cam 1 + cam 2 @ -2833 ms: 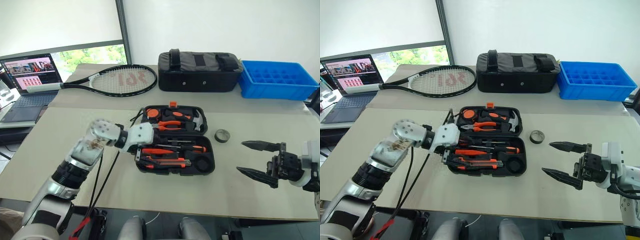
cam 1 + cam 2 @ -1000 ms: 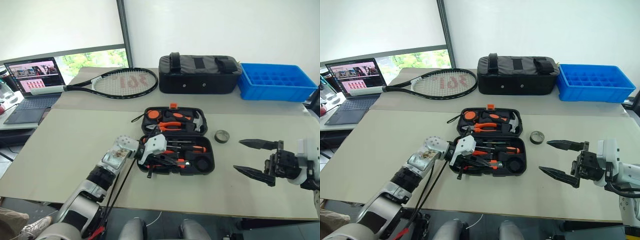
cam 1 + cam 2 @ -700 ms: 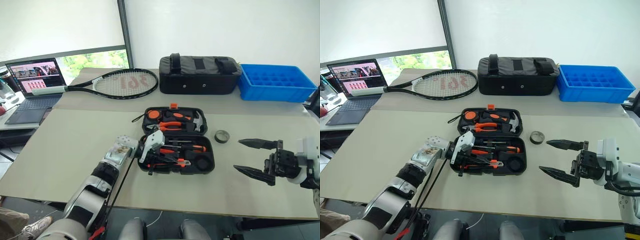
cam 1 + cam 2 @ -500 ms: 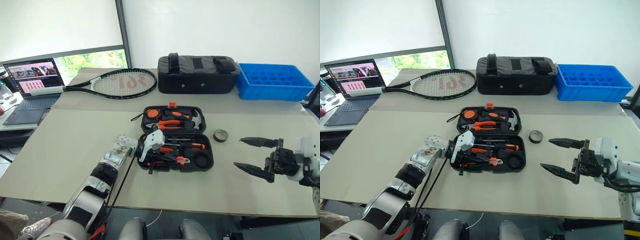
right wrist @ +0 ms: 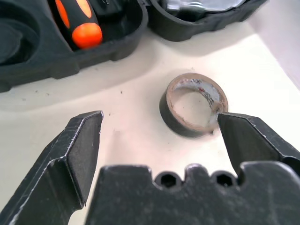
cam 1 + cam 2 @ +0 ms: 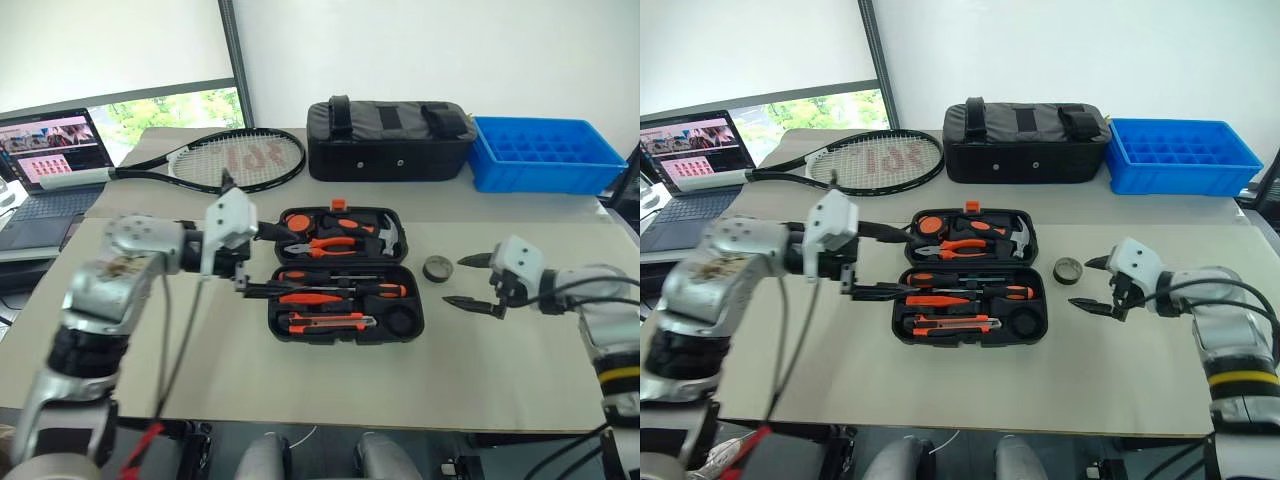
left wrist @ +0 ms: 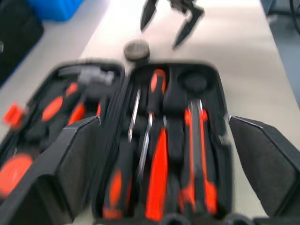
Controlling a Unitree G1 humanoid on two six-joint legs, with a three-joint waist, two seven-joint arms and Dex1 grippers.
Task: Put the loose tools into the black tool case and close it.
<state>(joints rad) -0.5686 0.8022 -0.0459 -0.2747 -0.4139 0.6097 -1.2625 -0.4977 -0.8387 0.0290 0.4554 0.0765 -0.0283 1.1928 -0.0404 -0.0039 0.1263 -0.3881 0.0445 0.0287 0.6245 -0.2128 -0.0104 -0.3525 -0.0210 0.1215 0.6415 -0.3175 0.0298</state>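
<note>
Nearly there: black tool case (image 6: 345,283) looks packed but lies open; tape roll (image 6: 436,268) sits loose just right of it. Our right gripper (image 6: 470,281) is wide open and empty beside the roll, left gripper (image 6: 262,263) spread, holding nothing.

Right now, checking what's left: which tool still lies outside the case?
The dark tape roll, alone on the table beside the open tool case, just ahead of the right pincer.

The tool case (image 7: 117,93) lies open, both halves facing up — screwdrivers (image 7: 157,154) with orange and black handles sit side by side in one half, more orange-handled tools (image 7: 58,105) in the other. Past it on the table (image 7: 229,51) lies a tape roll (image 7: 136,49) — the right gripper (image 7: 166,26) hangs beyond it with fingers apart. The left gripper's own fingers (image 7: 70,159) stand wide apart.
</note>
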